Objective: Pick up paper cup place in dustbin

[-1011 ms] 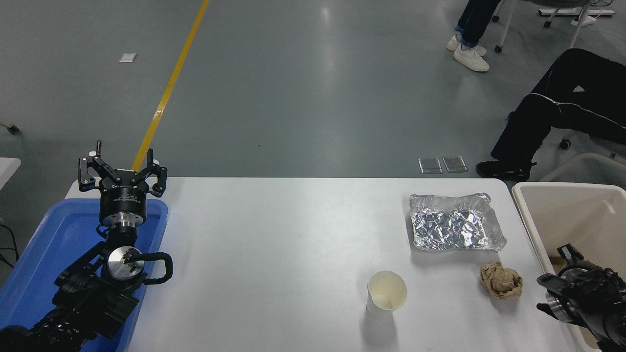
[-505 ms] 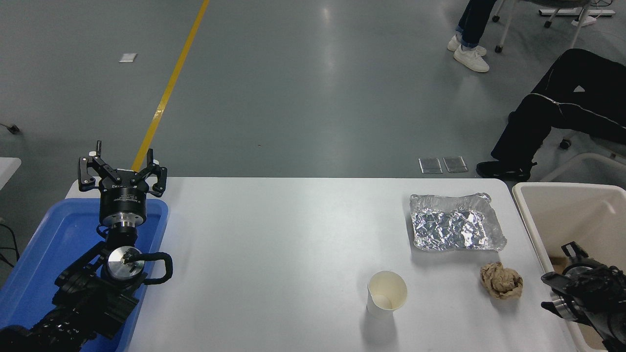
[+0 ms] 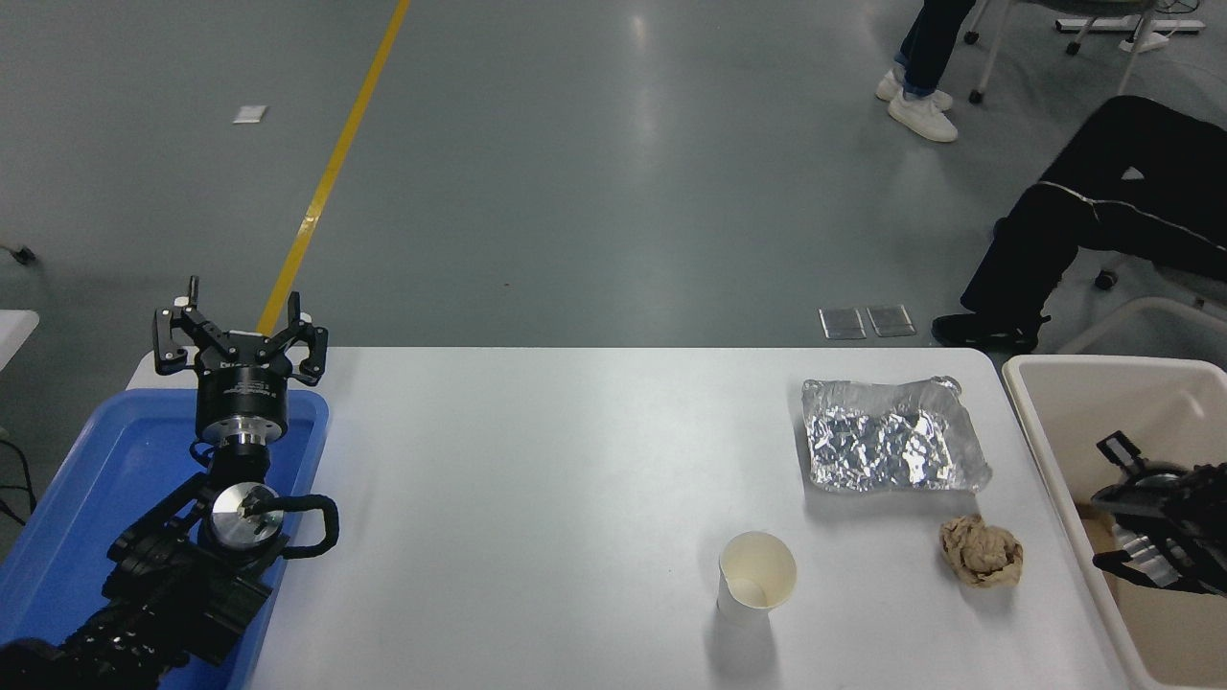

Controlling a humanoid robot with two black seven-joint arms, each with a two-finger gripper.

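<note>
— White paper, tapered, cream inside: we see the small paper cup (image 3: 756, 578) standing upright and empty on the white table (image 3: 537, 479), in the lower right of the frame.

— And the large beige plastic dustbin (image 3: 1054, 450)?

— At the right edge, off the table's end, well apart from the cup. Our right gripper (image 3: 1155, 522) sits over its inside; its jaws stand open. Something brown shows low in the bin, too hidden to name.

— Other containers?

— We see a shallow blue tray (image 3: 96, 479) at the lower left, with our left gripper (image 3: 240, 350) above its far edge, jaws spread wide, holding nothing. A crinkled foil tray (image 3: 891, 436) lies behind the cup, and a crumpled brown paper ball (image 3: 981, 549) sits between cup and bin.
</note>
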